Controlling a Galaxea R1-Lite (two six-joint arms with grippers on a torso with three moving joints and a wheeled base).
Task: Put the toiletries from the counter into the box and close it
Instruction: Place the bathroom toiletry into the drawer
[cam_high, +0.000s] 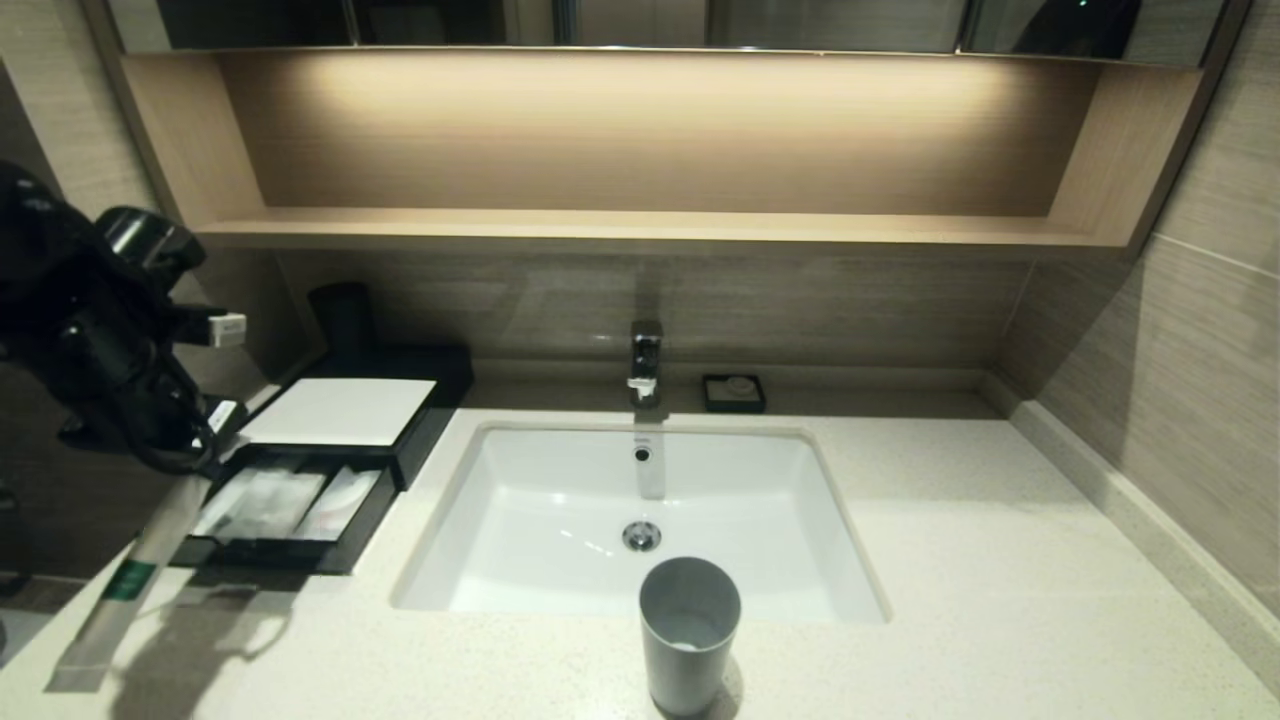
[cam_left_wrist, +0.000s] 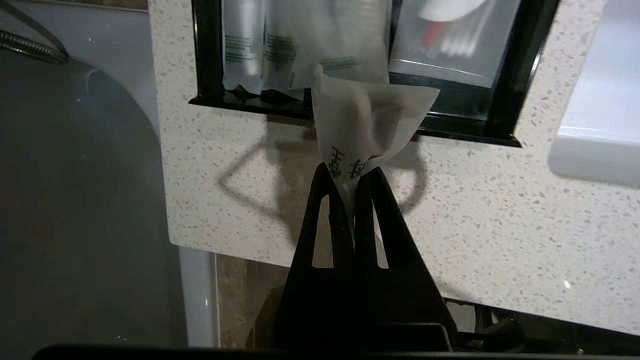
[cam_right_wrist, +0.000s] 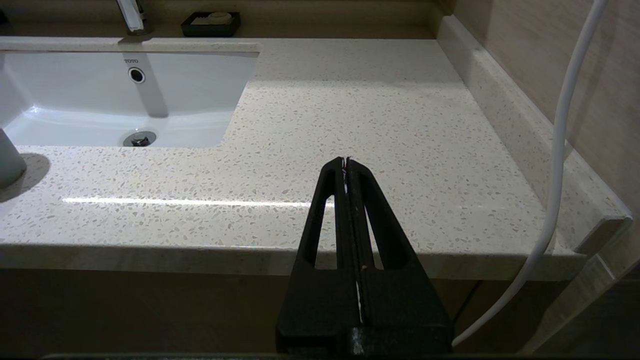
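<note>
Cream paper-wrapped stick pinched at upper end in my left gripper, long axis slanting toward lower left of head frame. Box drawer open just right of stick. Right gripper closed, empty, parked.

A hotel-style bathroom: white sink with faucet in a speckled stone counter.

left gripper pinched tight on a cream paper-wrapped stick, hanging over the speckled counter, open drawer just past it
</note>
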